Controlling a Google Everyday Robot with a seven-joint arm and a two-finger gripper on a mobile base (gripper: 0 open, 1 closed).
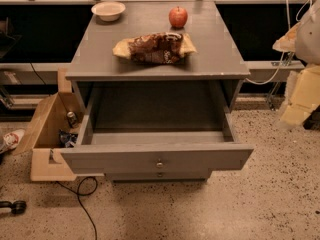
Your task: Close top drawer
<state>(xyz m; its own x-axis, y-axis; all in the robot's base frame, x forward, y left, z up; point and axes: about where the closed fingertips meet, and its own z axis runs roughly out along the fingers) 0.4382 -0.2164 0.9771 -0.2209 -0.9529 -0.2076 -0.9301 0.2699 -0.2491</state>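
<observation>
The top drawer (157,158) of the grey cabinet (150,66) is pulled far out toward me. Its flat front carries one small round metal knob (159,164) at the centre. The deep grey box behind the front looks empty. A lower drawer front (159,175) with its own knob shows just beneath and is pushed in. My arm is a pale, blurred shape at the right edge. My gripper (300,101) hangs there, to the right of the drawer and well apart from it, touching nothing.
On the cabinet top lie a white bowl (108,10), a red apple (178,17) and a brown snack bag (156,47). An open cardboard box (47,129) stands against the cabinet's left side. A black cable (85,196) runs over the speckled floor at front left.
</observation>
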